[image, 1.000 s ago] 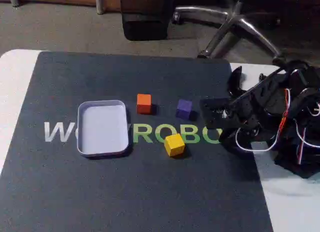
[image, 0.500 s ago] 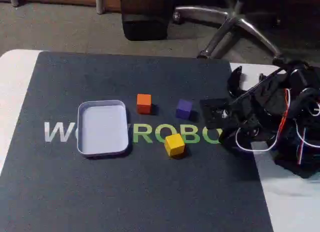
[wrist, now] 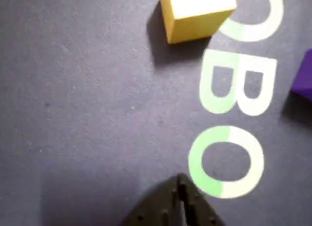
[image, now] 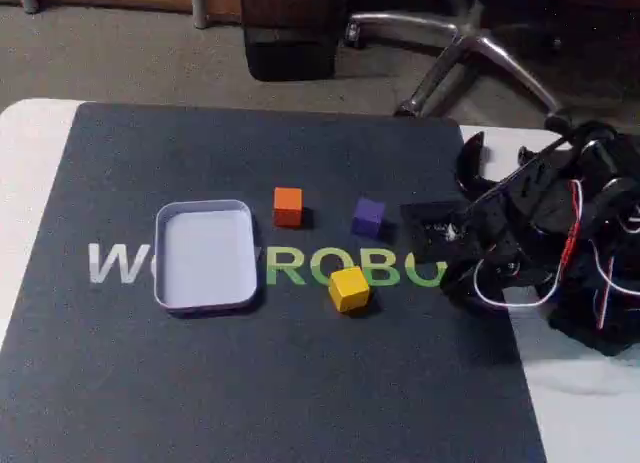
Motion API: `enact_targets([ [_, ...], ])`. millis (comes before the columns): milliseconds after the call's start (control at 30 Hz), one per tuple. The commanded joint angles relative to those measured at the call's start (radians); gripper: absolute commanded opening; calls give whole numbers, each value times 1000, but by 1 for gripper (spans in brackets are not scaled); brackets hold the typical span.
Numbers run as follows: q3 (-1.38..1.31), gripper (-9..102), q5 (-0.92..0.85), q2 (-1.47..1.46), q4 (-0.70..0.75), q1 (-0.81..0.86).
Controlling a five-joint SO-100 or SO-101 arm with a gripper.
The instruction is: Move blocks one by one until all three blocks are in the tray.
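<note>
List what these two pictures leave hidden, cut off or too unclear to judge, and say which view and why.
- Purple block: wrist view, cut off by the right edge.
- Yellow block: wrist view, its top is cut by the upper edge.
- Mat lettering: fixed view, the middle is covered by the tray and the end by the arm.
- Gripper: wrist view, only the closed tips show; in the fixed view it is lost in the arm's dark bulk.

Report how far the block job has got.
Nothing is done: the tray holds no block. The orange block, purple block and yellow block all sit on the mat. In hand: nothing; the tool is shut and empty, low over the mat short of the yellow block. All three moves remain.
</note>
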Motion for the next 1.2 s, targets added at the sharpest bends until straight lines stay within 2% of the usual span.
enact_targets([
  [0, -6, -7, -20, 2, -8, 25],
  [433, -6, -7, -17, 2, -109, 37],
  [667, -66, -8, -12, 0, -183, 97],
  [733, -129, -8, -26, 0, -144, 114],
  [967, -439, -8, -83, 0, 190, 127],
  [1167, -537, -8, -77, -97, 233, 103],
])
